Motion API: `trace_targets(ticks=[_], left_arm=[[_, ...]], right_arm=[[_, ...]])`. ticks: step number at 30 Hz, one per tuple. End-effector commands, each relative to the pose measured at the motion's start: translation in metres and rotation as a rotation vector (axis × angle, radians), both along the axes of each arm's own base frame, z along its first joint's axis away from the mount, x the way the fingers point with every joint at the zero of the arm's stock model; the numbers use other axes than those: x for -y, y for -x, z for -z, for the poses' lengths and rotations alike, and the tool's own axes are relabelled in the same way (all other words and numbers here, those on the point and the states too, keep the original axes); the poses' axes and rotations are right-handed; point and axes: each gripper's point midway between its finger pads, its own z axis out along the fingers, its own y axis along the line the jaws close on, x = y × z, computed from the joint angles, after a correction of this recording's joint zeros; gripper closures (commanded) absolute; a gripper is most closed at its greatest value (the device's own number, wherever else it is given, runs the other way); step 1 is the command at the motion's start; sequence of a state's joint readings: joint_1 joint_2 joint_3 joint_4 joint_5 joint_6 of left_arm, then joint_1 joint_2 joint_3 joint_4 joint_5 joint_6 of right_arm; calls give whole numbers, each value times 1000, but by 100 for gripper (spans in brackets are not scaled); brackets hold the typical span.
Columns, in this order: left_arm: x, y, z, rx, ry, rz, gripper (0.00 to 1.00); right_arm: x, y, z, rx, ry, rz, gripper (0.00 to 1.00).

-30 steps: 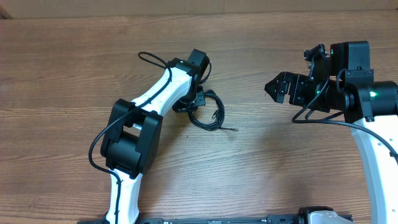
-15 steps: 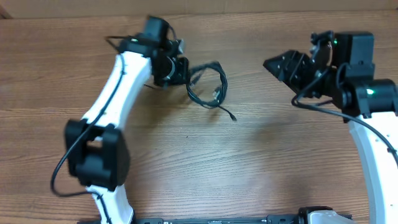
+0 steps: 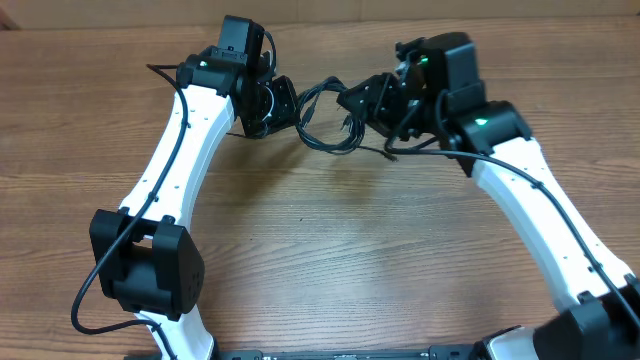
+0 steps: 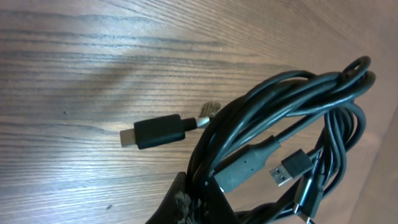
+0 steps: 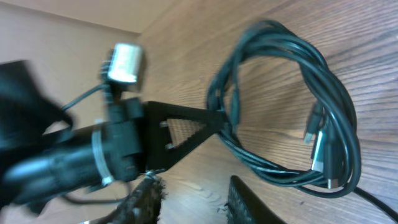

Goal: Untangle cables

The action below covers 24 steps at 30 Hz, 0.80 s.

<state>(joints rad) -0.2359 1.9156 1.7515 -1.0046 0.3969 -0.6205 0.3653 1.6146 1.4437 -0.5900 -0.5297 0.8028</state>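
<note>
Cables (image 3: 328, 128) bunched in one coil over far middle of table (image 3: 400, 260), between both arms. Left gripper (image 3: 288, 103) clamped tight on one side of coil. Right gripper (image 3: 352, 99) at opposite side, fingers (image 5: 148, 202) closing, coil strands between them. Best move, I'd say: take single outer strand near plug, not whole bunch, draw away gently. No containers in view.

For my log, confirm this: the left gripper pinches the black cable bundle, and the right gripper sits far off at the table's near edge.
Wrong on one point. The left gripper does pinch the black cable bundle, but the overhead view shows the right gripper close beside that bundle, not far off at the near edge.
</note>
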Motion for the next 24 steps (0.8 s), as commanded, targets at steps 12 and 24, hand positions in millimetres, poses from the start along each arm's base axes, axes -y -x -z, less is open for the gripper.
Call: trace_targets(ticks=[12,24], left_arm=[[40,5,-36,62,239,165,96],[40,16,-34,56,241,240,96]], right_arm=[[-46,-46,60,6,-23,-31,69],[-11,-67,65,2,10,71,70]])
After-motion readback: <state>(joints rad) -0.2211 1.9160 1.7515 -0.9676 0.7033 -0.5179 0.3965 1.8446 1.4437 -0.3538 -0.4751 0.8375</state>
